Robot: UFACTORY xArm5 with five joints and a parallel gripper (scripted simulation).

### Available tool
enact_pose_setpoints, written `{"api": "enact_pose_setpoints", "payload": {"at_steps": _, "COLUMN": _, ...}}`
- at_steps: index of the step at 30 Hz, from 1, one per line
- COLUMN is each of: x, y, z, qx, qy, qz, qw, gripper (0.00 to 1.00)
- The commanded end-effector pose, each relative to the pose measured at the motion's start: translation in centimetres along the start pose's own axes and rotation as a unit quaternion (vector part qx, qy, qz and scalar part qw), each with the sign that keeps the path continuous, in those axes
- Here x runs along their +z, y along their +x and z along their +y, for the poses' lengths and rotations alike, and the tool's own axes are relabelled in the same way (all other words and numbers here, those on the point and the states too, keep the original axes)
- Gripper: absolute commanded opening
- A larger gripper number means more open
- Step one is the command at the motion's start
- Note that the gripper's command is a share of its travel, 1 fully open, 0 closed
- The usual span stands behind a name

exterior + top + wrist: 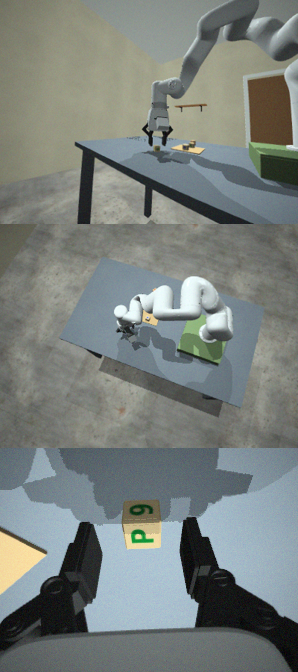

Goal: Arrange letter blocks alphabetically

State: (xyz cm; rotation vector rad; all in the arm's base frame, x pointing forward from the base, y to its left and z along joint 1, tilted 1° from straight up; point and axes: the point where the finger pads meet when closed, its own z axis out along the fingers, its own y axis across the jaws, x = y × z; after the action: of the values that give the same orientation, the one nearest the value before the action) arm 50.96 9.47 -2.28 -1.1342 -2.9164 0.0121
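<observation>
A cream block (142,524) lies on the grey table, off the mat, with a green "P" on its upper face and a "9" on one side face. It also shows in the exterior view (157,148). My gripper (139,536) hangs open above it, a finger on each side, clear of it; in the side view the gripper (157,141) is just above the block. The tan mat (188,151) lies a little further along the table and carries two blocks (185,146) (192,143). In the overhead view one block (147,318) shows on the mat (150,319); the arm hides most of it.
The robot's green base plate (203,340) stands on the table's right part. The mat's corner (15,563) shows at the left edge of the wrist view. The table's near edge (112,158) is close to the block.
</observation>
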Motion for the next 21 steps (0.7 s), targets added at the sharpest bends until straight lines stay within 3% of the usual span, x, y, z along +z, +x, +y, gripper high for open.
{"api": "enact_pose_setpoints", "payload": {"at_steps": 1, "x": 0.6, "y": -0.1, "z": 0.1, "qx": 0.000, "qy": -0.002, "qz": -0.001, "qw": 1.000, "gripper": 0.63}}
{"api": "enact_pose_setpoints", "payload": {"at_steps": 21, "x": 2.0, "y": -0.1, "z": 0.1, "qx": 0.000, "qy": -0.002, "qz": -0.001, "qw": 1.000, "gripper": 0.63}}
